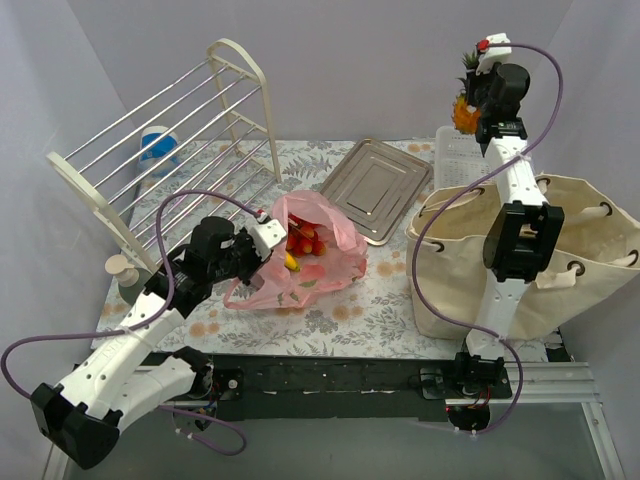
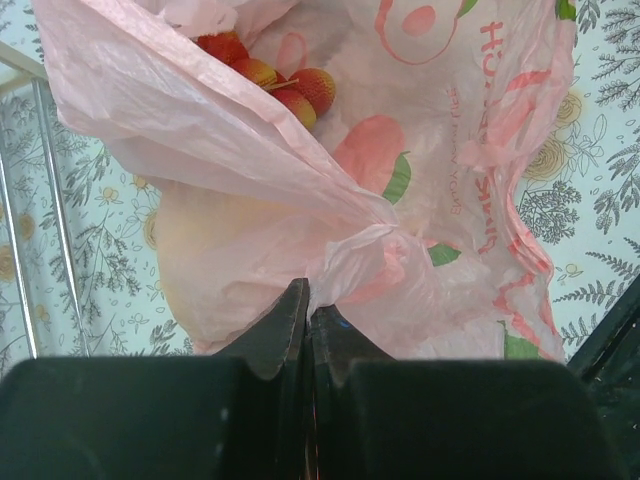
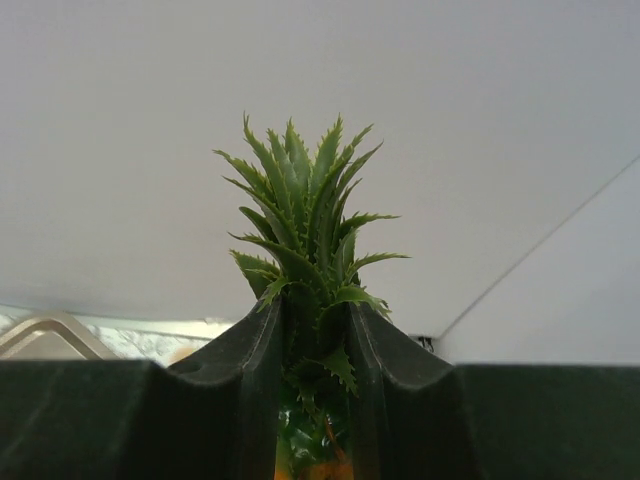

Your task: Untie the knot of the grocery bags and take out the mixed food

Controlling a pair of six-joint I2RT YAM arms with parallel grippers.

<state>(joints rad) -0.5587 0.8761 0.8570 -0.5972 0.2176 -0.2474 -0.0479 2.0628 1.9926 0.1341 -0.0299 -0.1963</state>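
From above, the left tool (image 1: 262, 238) sits at the near-left lip of the pink bag (image 1: 320, 250), which lies slumped and open-mouthed on the flowered tabletop (image 1: 380, 300). Red fruits (image 1: 305, 240) and a yellow banana (image 1: 290, 262) show inside it. The left wrist camera adds what that view cannot. The left tool (image 2: 307, 298) has its tips pressed tight together on a gathered fold of the pink bag (image 2: 300, 170), with the taut creases running down into them and the red fruits (image 2: 290, 85) deep in the mouth; the banana is not visible there. The right tool (image 1: 470, 92) is raised high at the far right, above the white basket (image 1: 455, 160) and behind the beige tote (image 1: 580, 250), holding the pineapple (image 1: 465, 112) in the air. Its wrist view shows the green crown of the pineapple (image 3: 305, 230) clamped between the fingers of the right tool (image 3: 315, 312) against a blank wall. A metal tray (image 1: 372, 185) lies between bag and basket.
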